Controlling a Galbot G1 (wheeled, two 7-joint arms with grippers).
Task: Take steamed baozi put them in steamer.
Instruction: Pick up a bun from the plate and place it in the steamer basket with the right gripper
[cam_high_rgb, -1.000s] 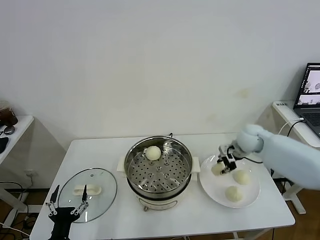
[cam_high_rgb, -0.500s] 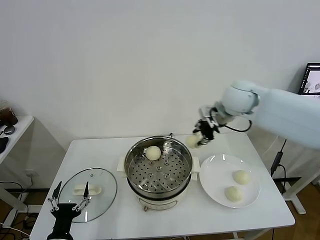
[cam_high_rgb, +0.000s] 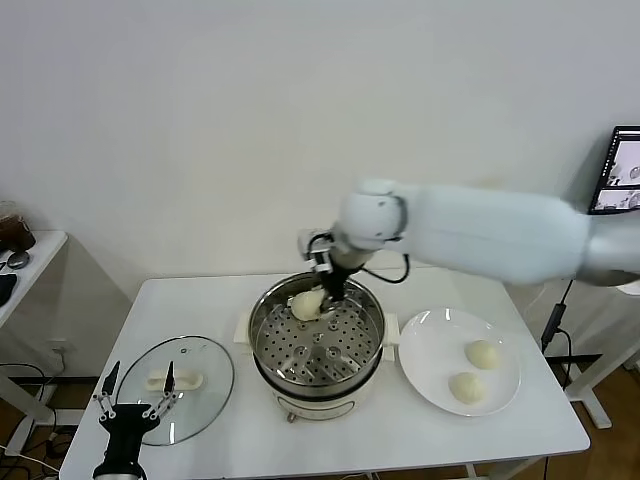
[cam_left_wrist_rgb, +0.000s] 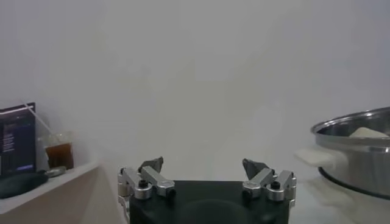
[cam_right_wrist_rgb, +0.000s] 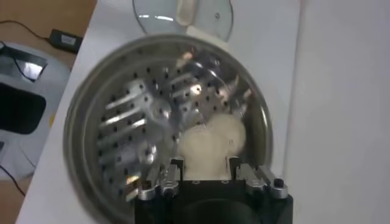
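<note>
My right gripper (cam_high_rgb: 327, 288) reaches over the back of the steamer (cam_high_rgb: 318, 352), shut on a steamed baozi (cam_right_wrist_rgb: 204, 151). That pale bun sits between the fingers, low over the perforated tray (cam_right_wrist_rgb: 128, 122). Another baozi (cam_right_wrist_rgb: 234, 126) lies on the tray, touching or nearly touching the held one. In the head view the two show as one pale lump (cam_high_rgb: 305, 303) under the gripper. Two more baozi (cam_high_rgb: 483, 354) (cam_high_rgb: 467, 388) rest on the white plate (cam_high_rgb: 430, 350) to the right. My left gripper (cam_high_rgb: 133, 406) (cam_left_wrist_rgb: 202, 165) hangs open and empty at the table's front left.
A round glass lid (cam_high_rgb: 185, 378) with a white handle lies left of the steamer, just beyond the left gripper. A laptop (cam_high_rgb: 625, 170) stands at the far right. A side table (cam_high_rgb: 25, 262) carrying a cup is at the far left.
My right gripper has lifted a baozi off the plate and carried it left, then down over the back of the steamer. The plate now holds two. The left arm has barely moved.
</note>
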